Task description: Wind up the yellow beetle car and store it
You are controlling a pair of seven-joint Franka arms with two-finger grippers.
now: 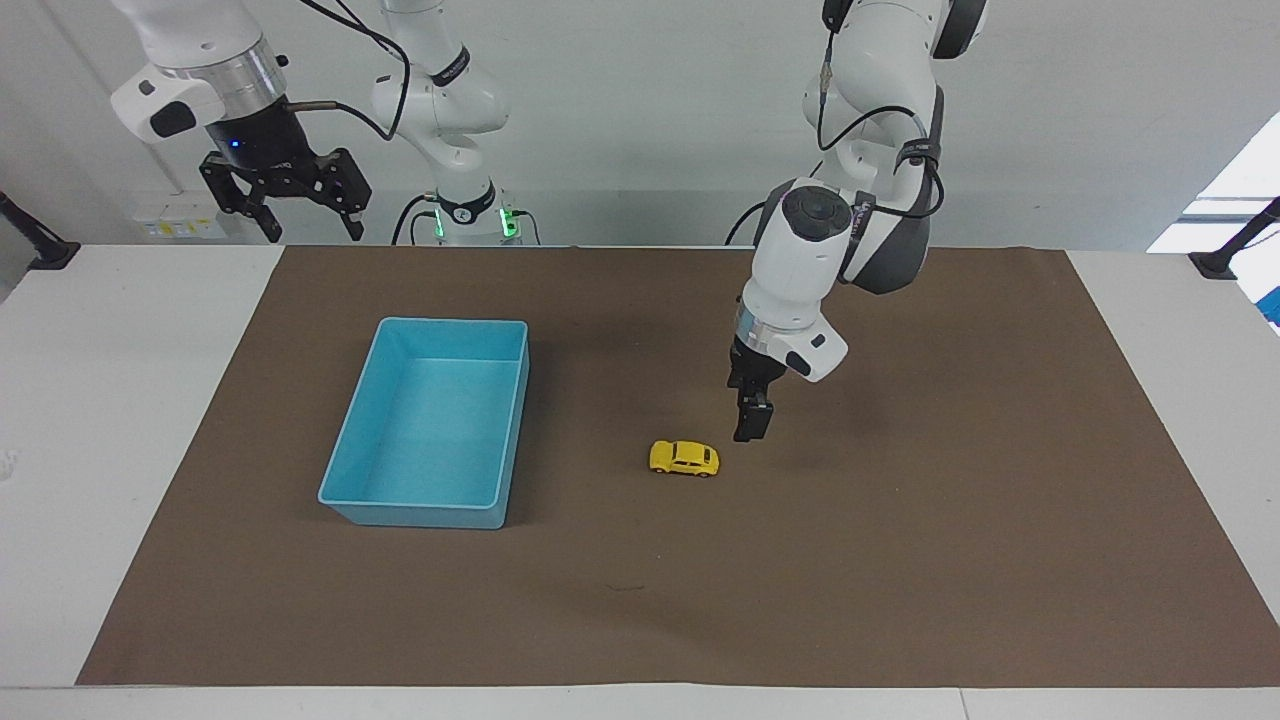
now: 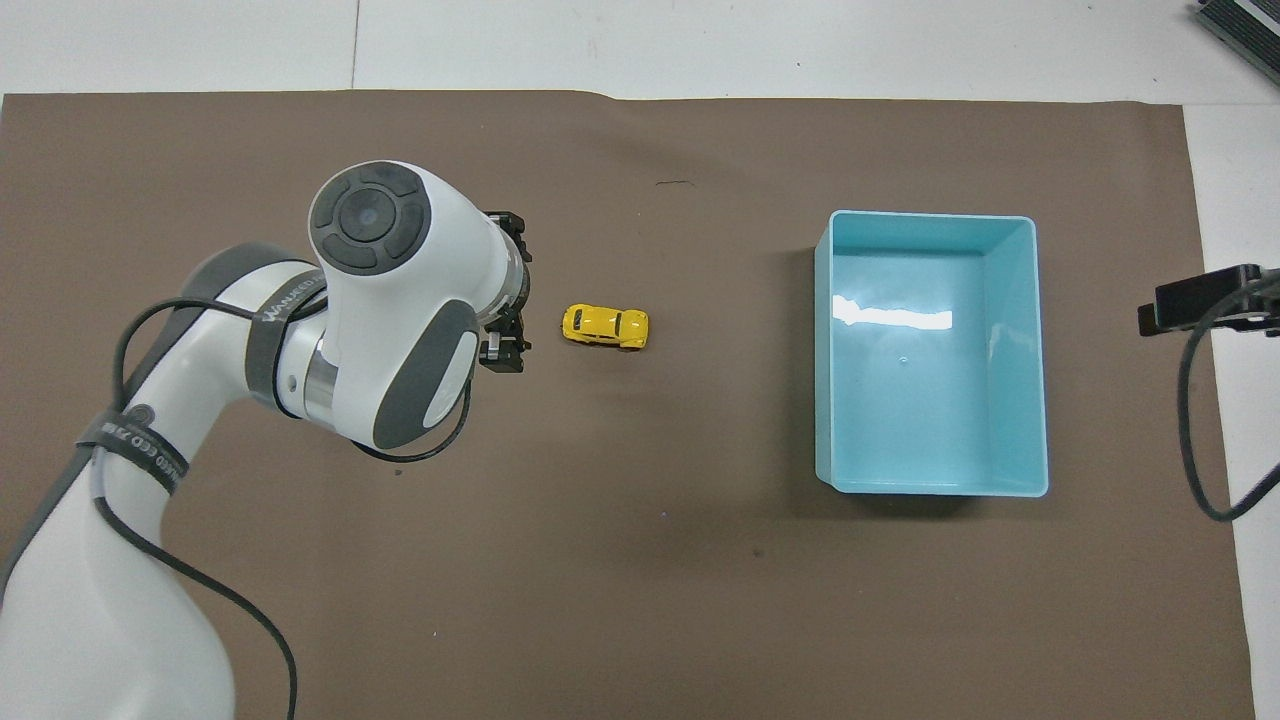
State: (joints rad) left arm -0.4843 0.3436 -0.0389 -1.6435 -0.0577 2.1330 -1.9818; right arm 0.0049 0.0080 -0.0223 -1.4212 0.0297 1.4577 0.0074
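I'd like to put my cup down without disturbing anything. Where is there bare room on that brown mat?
The mat is bare along its edge farthest from the robots and at the left arm's end. It is busier in the middle: the yellow beetle car, the left gripper hanging close beside it, and the light blue tray.

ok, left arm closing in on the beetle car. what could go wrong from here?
1. The left gripper is open, low and beside the yellow beetle car, not over it. Coming in sideways, a finger could nudge the car, and on its wheels it would likely roll.
2. The car is small, so a slightly off grasp may slip.
3. The light blue tray sits toward the right arm's end, so storing means a long carry.
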